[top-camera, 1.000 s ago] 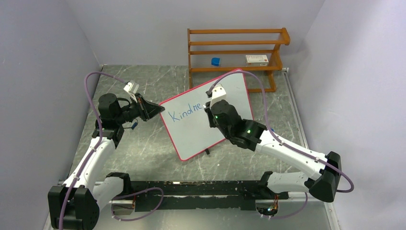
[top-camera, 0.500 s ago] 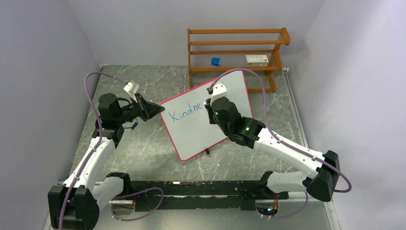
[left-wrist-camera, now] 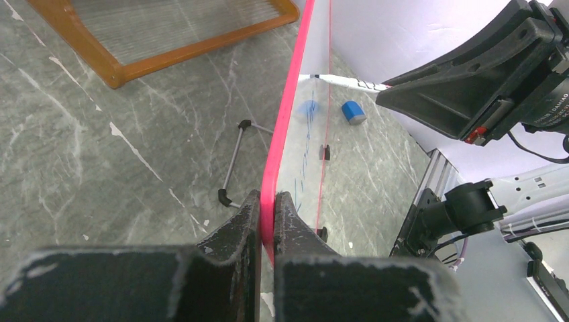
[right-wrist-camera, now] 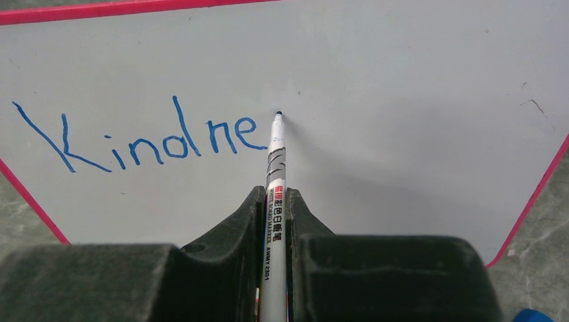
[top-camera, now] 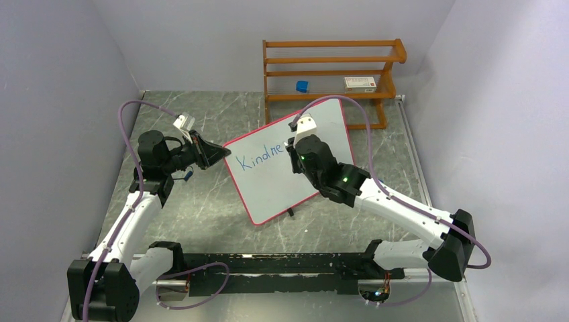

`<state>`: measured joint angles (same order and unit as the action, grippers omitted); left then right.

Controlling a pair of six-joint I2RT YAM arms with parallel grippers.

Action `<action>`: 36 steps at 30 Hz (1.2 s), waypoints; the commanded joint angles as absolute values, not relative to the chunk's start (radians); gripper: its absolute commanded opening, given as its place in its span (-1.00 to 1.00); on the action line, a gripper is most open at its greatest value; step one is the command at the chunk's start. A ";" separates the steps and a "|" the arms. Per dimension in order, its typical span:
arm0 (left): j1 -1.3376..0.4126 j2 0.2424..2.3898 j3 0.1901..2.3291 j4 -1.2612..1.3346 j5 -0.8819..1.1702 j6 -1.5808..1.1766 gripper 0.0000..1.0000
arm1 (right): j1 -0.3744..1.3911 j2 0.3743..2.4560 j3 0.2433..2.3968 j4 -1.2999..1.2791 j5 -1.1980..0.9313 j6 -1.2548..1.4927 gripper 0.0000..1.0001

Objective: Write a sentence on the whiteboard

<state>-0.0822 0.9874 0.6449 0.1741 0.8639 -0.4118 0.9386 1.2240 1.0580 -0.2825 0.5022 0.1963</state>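
Observation:
The whiteboard [top-camera: 272, 191], white with a pink rim, stands tilted in the middle of the table. Blue lettering "Kindne" [right-wrist-camera: 141, 137] runs across its upper left; that is all of the sentence that shows. My left gripper [left-wrist-camera: 267, 201] is shut on the board's pink edge [left-wrist-camera: 283, 144] at its left corner [top-camera: 227, 155]. My right gripper [right-wrist-camera: 274, 196] is shut on a white whiteboard marker [right-wrist-camera: 274, 176]. The marker's blue tip [right-wrist-camera: 278, 113] sits at the board just right of the last "e". From above, the right gripper [top-camera: 295, 153] sits just past the end of the lettering.
A wooden rack [top-camera: 329, 75] stands behind the board, holding a small blue object [top-camera: 302, 86] and a white box [top-camera: 359, 83]. A blue cap [left-wrist-camera: 352, 111] lies on the table beside the board. The board's wire stand [left-wrist-camera: 231, 164] sticks out behind it.
My right wrist has shifted slightly toward the far side, the marker with it. The lettering reads the same. The left arm and the board have not moved.

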 commanded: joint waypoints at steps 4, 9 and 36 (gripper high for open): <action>-0.084 1.005 0.643 0.121 0.844 -0.359 -0.90 | 0.931 1.223 1.061 -0.241 0.461 0.183 -1.00; -0.084 1.004 0.643 0.119 0.841 -0.359 -0.90 | 0.930 1.223 1.064 -0.261 0.451 0.185 -1.00; -0.084 1.008 0.643 0.122 0.842 -0.360 -0.90 | 0.930 1.204 1.030 -0.363 0.505 0.210 -1.00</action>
